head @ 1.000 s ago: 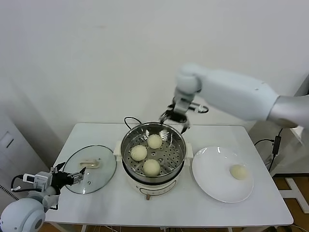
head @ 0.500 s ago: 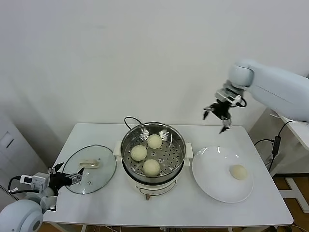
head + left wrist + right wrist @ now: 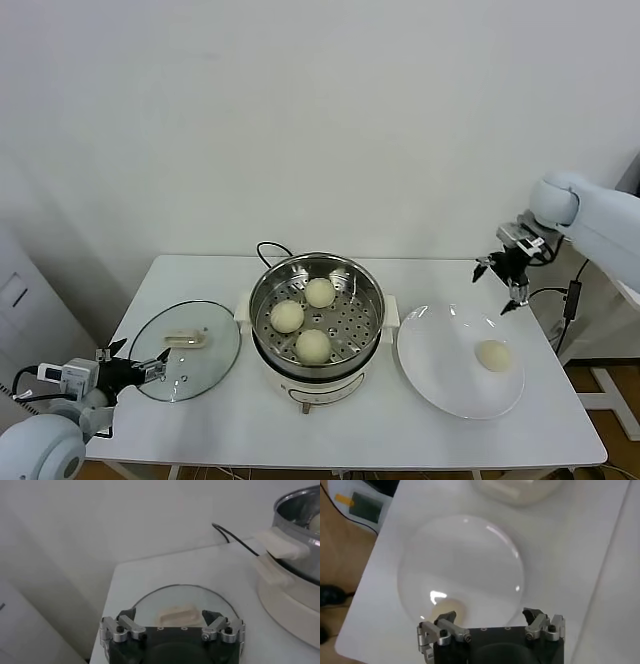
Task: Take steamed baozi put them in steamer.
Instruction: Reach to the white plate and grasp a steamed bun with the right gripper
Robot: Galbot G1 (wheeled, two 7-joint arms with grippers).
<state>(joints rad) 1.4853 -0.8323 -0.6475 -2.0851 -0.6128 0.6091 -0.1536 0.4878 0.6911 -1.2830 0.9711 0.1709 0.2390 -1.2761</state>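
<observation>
steamed baozi (image 3: 319, 292): three of them sit on the perforated tray inside the steamer (image 3: 316, 325), and the fourth, the last baozi (image 3: 492, 355), lies alone on the white plate (image 3: 440, 385), toward its far right part. by that count the job looks three quarters done, with one bun left to carry over.

right gripper (image 3: 503, 271) hangs in the air above the back right edge of the plate, its fingers (image 3: 516, 293) spread apart and holding nothing. the last baozi lies below the fingers and a little toward the robot, near but clearly not touching. in the right wrist view the bun (image 3: 446, 612) shows close by one of the fingers (image 3: 440, 626) rather than centred between the pair, so the gripper probably has to shift sideways as well as drop before it can close. the bun is round, so it has no long axis to line up with and any approach angle should do.

left gripper (image 3: 128, 370) waits low at the front left corner of the bench (image 3: 200, 420), fingers apart and empty, just beside the near edge of the glass lid (image 3: 187, 350), which lies flat. whether the tips touch the rim of the lid is hard to tell from here.

right arm is plainly the nearer one; steamer and lid both lie between the left fingers and the plate. once gripped, the bun goes left from the plate to the open space on the steamer tray.
</observation>
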